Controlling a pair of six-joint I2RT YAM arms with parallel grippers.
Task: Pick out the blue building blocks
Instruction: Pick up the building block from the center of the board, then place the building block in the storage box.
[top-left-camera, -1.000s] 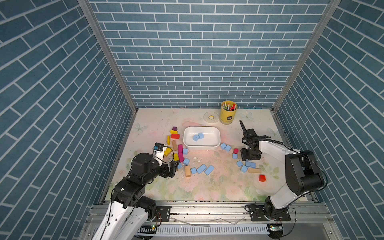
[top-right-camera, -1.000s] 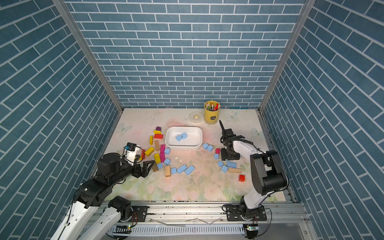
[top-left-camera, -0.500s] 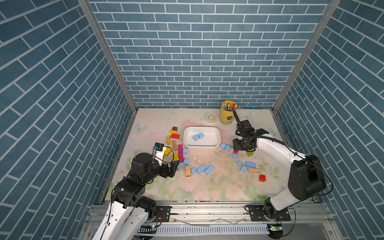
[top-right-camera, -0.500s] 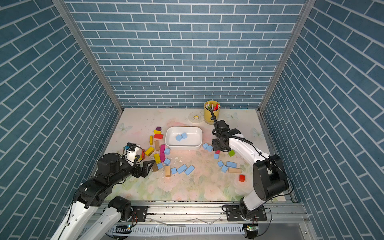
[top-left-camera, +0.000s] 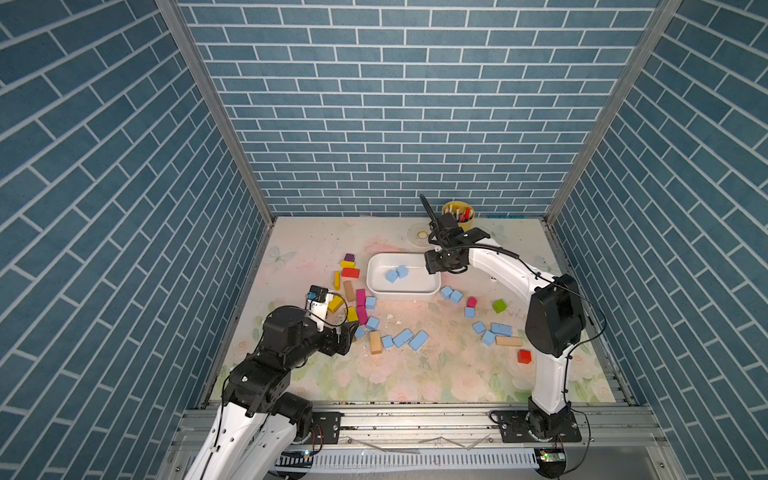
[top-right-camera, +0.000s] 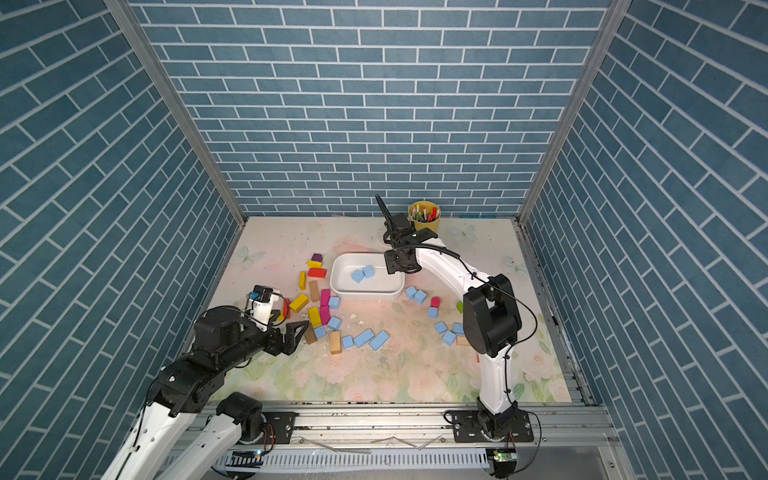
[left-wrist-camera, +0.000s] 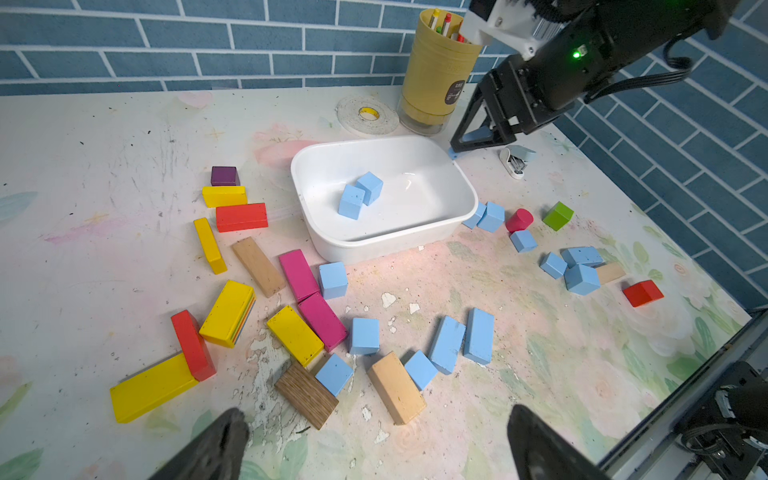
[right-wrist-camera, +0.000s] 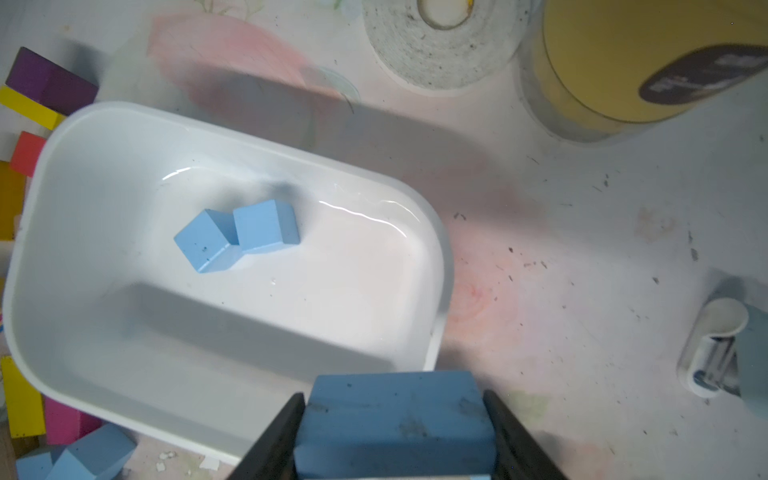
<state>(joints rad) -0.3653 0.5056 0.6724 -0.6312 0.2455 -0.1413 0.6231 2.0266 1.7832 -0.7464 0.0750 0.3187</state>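
The right claw (right-wrist-camera: 392, 397) is clamped on one blue block (right-wrist-camera: 395, 419). A black finger presses on each side of it. In both top views this claw hangs over the end of the white tub (top-left-camera: 403, 295) that is nearest the yellow cup (top-right-camera: 428, 226) full of pens. In the right wrist view the held block is by the tub's rim.

Two blue cubes (left-wrist-camera: 359, 195) lie inside the tub, near its middle. They touch each other.

The other blue blocks (left-wrist-camera: 333, 279) lie on the desk (left-wrist-camera: 104, 145). A blue pair (left-wrist-camera: 486, 216) sits side by side just next to the tub, and a pink round block (left-wrist-camera: 519, 220) is beside it. A green block (left-wrist-camera: 557, 216) is near too. A few more blue ones are bunched by a tan block (left-wrist-camera: 611, 272), with a red block (left-wrist-camera: 642, 293) close by. Another bunch lies in front of the left claw, mixed in with yellow, pink and wooden blocks. Two long blue bricks (left-wrist-camera: 461, 343) there lie side by side, with a small gap between them.

The left claw (left-wrist-camera: 376, 417) is wide apart and holds nothing. It points at that bunch.

A roll of tape (left-wrist-camera: 368, 116) lies by the yellow cup. A small stapler (left-wrist-camera: 517, 160) lies on the desk near the right claw.
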